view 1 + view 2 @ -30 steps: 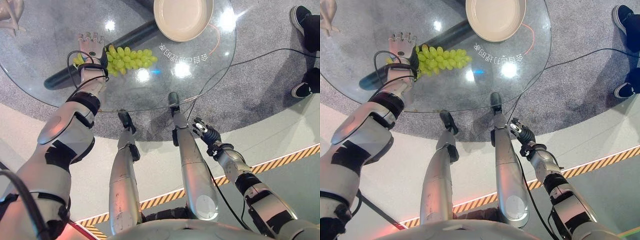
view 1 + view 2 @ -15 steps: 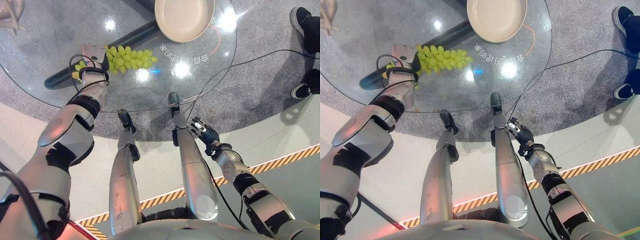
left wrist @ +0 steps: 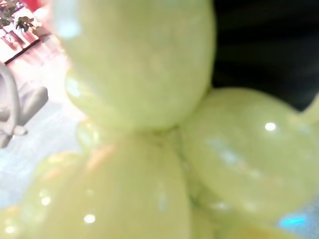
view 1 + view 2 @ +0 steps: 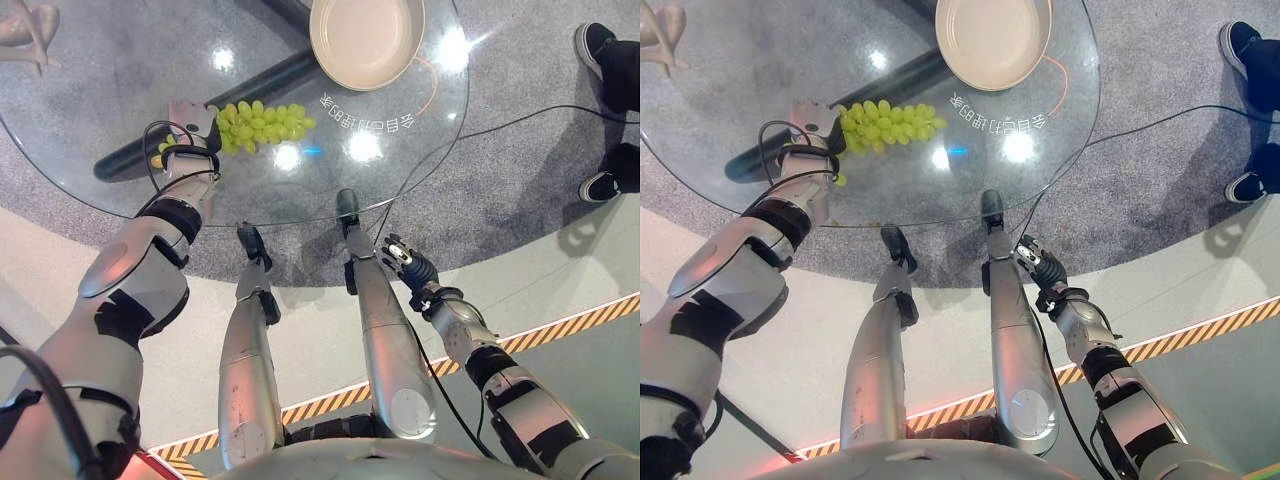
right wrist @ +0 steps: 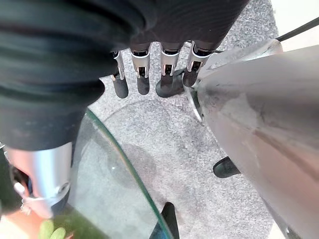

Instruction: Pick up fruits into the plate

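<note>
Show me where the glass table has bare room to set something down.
Bare glass table lies left of the left hand, and along the near edge right of the grapes, below the plate. Crowded: the hand-and-grapes strip and the plate's far corner.

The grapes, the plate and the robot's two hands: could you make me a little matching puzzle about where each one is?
Things:
1. grapes
2. plate
3. left hand
4. right hand

Places:
A. hanging off the table, below its near edge
B. at the table's far edge, nothing in it
C. lying on the glass mid-table
D. on the table, at the bunch's end

Pairs: 1-C, 2-B, 3-D, 4-A
</note>
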Robot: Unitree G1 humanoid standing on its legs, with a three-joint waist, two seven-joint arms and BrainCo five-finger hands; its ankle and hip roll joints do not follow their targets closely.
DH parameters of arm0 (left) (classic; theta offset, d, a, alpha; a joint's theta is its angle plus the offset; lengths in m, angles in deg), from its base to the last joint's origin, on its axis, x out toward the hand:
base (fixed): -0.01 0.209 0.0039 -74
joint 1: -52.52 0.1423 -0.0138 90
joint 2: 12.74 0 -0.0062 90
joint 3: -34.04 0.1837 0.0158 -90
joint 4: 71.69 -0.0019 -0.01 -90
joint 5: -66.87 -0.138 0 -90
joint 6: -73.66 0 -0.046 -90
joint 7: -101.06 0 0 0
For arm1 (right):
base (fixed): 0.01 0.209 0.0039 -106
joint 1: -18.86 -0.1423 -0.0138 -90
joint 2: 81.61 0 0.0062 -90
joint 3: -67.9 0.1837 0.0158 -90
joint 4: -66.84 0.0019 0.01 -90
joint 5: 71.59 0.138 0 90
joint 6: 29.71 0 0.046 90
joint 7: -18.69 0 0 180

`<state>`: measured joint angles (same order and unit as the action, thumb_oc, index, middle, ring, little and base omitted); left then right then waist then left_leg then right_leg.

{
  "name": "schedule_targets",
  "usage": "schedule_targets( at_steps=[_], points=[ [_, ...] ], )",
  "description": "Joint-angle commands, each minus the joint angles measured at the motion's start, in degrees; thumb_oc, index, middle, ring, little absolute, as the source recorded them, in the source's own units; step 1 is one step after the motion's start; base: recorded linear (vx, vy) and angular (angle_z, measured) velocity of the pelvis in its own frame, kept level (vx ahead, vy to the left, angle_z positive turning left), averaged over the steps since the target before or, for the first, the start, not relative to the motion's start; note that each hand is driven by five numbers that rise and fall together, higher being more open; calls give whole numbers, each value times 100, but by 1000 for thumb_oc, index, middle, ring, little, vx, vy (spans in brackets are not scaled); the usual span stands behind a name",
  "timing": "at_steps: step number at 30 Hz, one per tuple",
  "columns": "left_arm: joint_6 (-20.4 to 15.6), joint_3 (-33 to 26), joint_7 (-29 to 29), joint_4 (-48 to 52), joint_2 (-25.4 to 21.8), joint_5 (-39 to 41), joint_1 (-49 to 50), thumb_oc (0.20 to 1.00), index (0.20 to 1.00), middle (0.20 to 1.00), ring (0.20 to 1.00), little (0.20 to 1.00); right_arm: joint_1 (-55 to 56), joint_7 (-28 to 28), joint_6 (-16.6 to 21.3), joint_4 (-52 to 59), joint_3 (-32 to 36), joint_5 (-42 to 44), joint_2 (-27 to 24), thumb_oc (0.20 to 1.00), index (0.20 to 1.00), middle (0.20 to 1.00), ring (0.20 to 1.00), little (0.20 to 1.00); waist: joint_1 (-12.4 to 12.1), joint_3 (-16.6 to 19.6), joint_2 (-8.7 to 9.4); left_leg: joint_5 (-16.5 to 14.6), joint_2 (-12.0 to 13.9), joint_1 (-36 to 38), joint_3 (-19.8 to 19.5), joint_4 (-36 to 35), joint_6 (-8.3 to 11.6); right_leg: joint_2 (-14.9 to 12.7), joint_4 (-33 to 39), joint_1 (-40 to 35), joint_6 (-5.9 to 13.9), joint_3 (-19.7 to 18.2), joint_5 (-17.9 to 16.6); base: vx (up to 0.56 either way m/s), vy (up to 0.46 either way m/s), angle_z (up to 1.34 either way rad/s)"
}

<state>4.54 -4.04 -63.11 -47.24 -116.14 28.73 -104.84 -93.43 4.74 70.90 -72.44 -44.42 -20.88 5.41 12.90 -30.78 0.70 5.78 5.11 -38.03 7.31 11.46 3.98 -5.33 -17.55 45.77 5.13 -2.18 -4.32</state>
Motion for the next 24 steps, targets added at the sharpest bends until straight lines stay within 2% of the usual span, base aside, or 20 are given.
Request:
schedule_targets(
  at_steps=[1, 8, 15, 24],
  points=[
    [9, -377, 215, -211, -114, 95, 109, 200, 200, 200, 200, 200, 322, -27, 110, 150, -32, 153, 84, 1000, 1000, 1000, 1000, 1000, -76, 99, 159, -555, -549, 33, -142, 254, -177, 699, 164, -152, -223, 73, 72, 0, 0, 0],
    [-173, -495, 382, -114, -177, 408, 161, 200, 200, 200, 200, 200, 345, -11, 94, 157, -37, 153, 95, 1000, 1000, 1000, 1000, 1000, -121, 99, 138, -537, -545, 179, -155, 162, -184, 689, 193, -277, -221, 99, 90, 0, 0, 0],
    [-625, -850, 738, 221, -306, 1175, 345, 200, 200, 200, 200, 200, 466, -46, 132, 151, 10, 89, 109, 1000, 1000, 1000, 1000, 1000, -220, 99, 97, -538, -533, 548, -197, 27, -202, 655, 220, -624, -204, 156, 169, 5, 3, 2],
    [-1059, -1285, 981, 798, -488, 1482, 729, 200, 200, 200, 200, 200, 597, 3, 182, 257, 116, 60, 163, 1000, 1000, 1000, 1000, 1000, -384, 99, 30, -554, -529, 1088, -301, -123, -216, 586, 213, -1151, -192, 276, 310, 24, 5, 2]
  ],
)
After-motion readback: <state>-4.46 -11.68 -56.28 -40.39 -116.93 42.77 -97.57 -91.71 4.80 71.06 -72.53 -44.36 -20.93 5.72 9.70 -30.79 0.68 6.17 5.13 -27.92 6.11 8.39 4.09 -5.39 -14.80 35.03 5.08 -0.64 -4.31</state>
